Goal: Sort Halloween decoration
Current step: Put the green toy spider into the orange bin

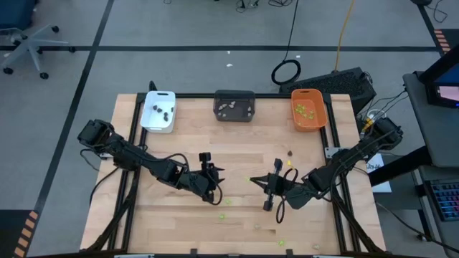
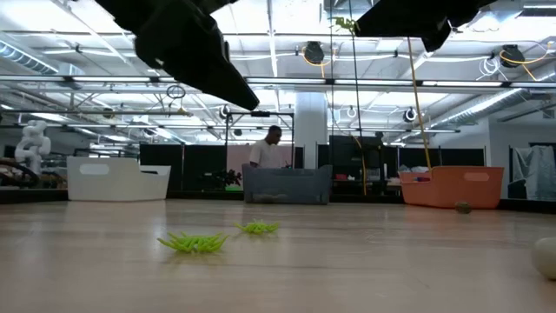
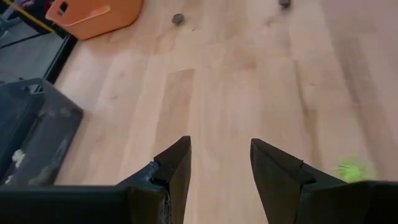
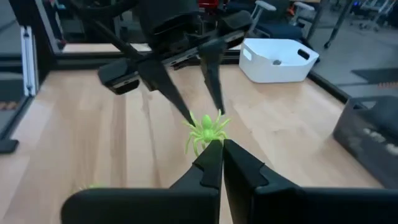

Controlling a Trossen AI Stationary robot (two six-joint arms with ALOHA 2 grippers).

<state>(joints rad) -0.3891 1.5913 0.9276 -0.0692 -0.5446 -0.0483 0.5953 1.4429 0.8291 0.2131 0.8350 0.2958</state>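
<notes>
A lime green spider (image 4: 205, 130), one piece of the Halloween decoration, hangs above the table's middle with my right gripper (image 4: 219, 144) shut on it; the high view shows the spider (image 1: 252, 179) at that gripper (image 1: 261, 181). My left gripper (image 1: 219, 175) stands open a little to the spider's left, apart from it, with only bare table between its fingers (image 3: 221, 146). More green pieces (image 2: 193, 242) (image 2: 258, 228) lie flat on the table. The white tray (image 1: 158, 112), dark grey tray (image 1: 235, 105) and orange tray (image 1: 309, 109) stand along the far edge, each with small pieces inside. My right gripper pinches the spider by one end of its body (image 4: 210, 140), at the very tips of the two shut fingers. The fingers come from the table's right, nearly level. The spider sticks out beyond the tips with its legs spread, lifted clear of the table.
Loose pieces lie on the table: green ones near the front (image 1: 228, 201) (image 1: 281, 241), a dark ball (image 1: 290, 153) and a pale ball (image 2: 547, 256) at the right. A person stands in the room behind the grey tray (image 2: 268, 148). Bare wood lies between the grippers and the trays.
</notes>
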